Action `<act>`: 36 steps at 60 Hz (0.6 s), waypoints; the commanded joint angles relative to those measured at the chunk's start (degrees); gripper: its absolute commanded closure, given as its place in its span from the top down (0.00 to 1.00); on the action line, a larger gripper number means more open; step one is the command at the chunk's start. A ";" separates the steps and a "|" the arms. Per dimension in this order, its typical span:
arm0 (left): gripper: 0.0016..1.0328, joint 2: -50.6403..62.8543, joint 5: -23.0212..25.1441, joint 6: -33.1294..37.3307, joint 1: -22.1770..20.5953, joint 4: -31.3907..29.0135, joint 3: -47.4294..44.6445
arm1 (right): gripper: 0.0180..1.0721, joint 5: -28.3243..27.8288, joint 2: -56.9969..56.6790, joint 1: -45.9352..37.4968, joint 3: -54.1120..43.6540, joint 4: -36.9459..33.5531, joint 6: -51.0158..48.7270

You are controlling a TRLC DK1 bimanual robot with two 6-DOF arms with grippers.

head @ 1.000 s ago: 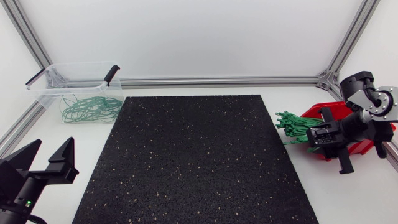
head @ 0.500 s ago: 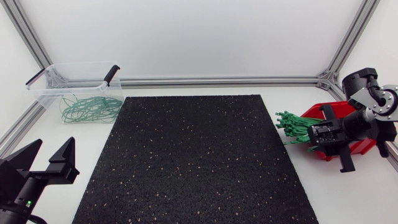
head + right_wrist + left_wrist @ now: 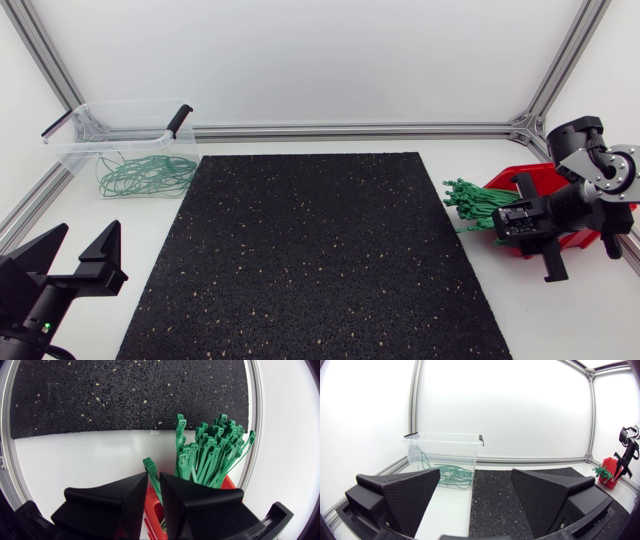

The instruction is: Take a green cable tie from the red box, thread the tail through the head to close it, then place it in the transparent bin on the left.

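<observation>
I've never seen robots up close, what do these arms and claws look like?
The left gripper is matte black, with two broad wedge-shaped fingers of finely textured surface. The left arm is black with a small green light. The right arm has silver-grey links and rounded black joints.

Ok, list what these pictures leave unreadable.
Red box, right wrist view: mostly hidden behind the right gripper.
Same box, head view: largely covered by that gripper and its arm.
Ties in the transparent bin: tangled, uncountable in any view.
Left arm, head view: cut off by the edge.
</observation>
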 commanded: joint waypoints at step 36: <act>0.96 -0.47 -0.44 -1.17 -0.01 -1.37 -2.17 | 0.13 2.28 -0.04 -0.12 -2.28 3.97 0.19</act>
